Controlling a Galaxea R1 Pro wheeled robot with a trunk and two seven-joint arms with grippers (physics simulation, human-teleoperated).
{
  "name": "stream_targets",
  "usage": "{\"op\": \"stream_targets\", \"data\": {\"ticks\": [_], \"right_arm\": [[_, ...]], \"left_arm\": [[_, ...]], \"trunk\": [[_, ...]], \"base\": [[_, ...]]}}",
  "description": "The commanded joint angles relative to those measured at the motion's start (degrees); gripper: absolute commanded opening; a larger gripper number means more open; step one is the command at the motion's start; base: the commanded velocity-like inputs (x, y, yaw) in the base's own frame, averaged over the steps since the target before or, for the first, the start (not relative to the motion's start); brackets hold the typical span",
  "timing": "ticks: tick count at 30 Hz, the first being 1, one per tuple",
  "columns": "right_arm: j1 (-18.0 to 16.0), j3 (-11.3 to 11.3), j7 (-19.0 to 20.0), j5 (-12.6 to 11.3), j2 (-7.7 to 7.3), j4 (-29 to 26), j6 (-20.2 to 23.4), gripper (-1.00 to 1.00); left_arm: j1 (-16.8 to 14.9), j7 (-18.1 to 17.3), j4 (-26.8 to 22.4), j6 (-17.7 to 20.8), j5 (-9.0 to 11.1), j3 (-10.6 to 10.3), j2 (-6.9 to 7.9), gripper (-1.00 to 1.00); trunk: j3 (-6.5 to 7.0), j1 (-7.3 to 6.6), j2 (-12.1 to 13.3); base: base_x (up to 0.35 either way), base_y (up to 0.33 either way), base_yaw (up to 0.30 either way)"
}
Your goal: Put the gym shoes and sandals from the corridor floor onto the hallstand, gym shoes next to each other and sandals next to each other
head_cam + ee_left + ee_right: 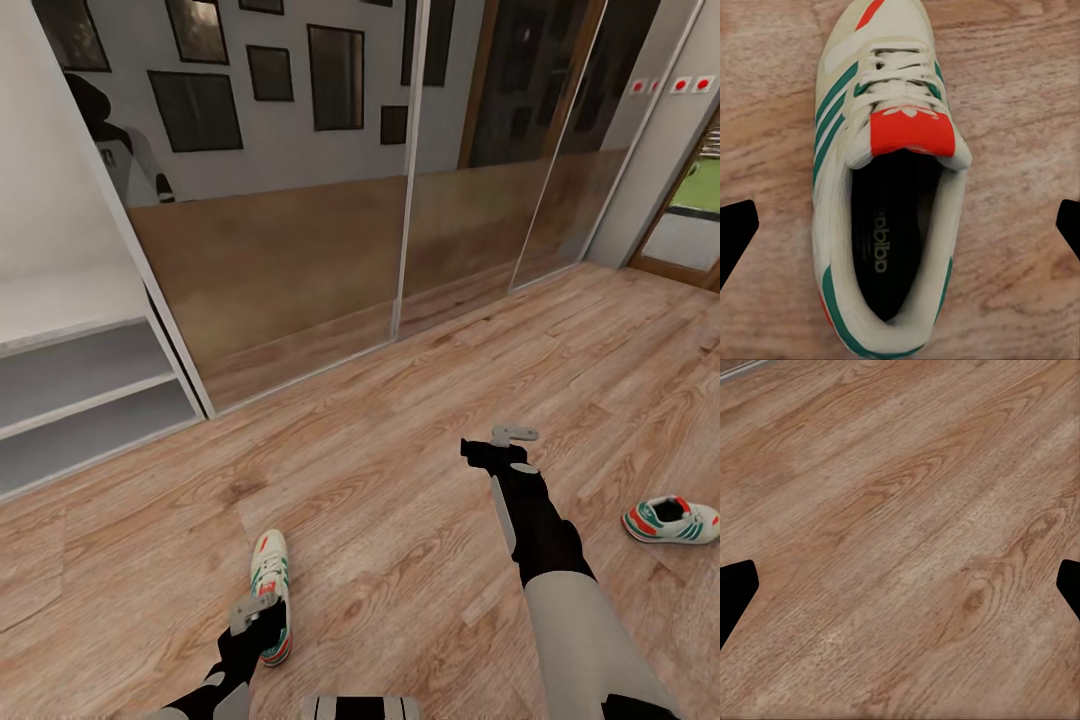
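One cream-white gym shoe point(270, 580) with green stripes lies on the corridor floor point(380, 500) near the bottom of the head view. My left gripper point(256, 608) hovers over its heel end, open, and the shoe point(889, 187) lies centred between the two dark fingertips point(735, 236). A second gym shoe point(672, 521) rests at the right edge. My right gripper point(508, 441) hangs open above bare planks point(900, 540), left of that shoe. The hallstand point(80, 400) stands at the left with its two open shelf levels. The sandals are out of view.
Mirrored sliding wardrobe doors point(400, 200) run along the far wall beside the rack. An open doorway point(690, 220) lies at the far right. Wood flooring stretches between the two shoes.
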Motion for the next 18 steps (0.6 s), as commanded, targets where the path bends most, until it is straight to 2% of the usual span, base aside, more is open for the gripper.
{"op": "stream_targets", "data": {"ticks": [1, 10, 18], "right_arm": [[0.0, -0.1, 0.1, 0.5, 0.06, -0.1, 0.3, 1.00], [0.0, -0.1, 0.0, 0.6, 0.05, 0.0, 0.3, 1.00], [0.0, 0.0, 0.0, 0.5, 0.06, -0.1, 0.3, 1.00]], "left_arm": [[0.0, -0.1, 0.0, -0.2, 0.1, 0.2, -0.01, 1.00], [0.0, -0.1, 0.0, -0.2, 0.1, 0.2, -0.01, 1.00], [-0.1, -0.1, 0.0, -0.2, 0.1, 0.2, -0.01, 1.00]], "trunk": [[-0.13, -0.01, 0.0], [-0.33, -0.01, 0.0], [-2.11, 0.19, -0.1]], "base": [[0.000, 0.000, 0.000], [0.000, 0.000, 0.000], [0.000, 0.000, 0.000]]}}
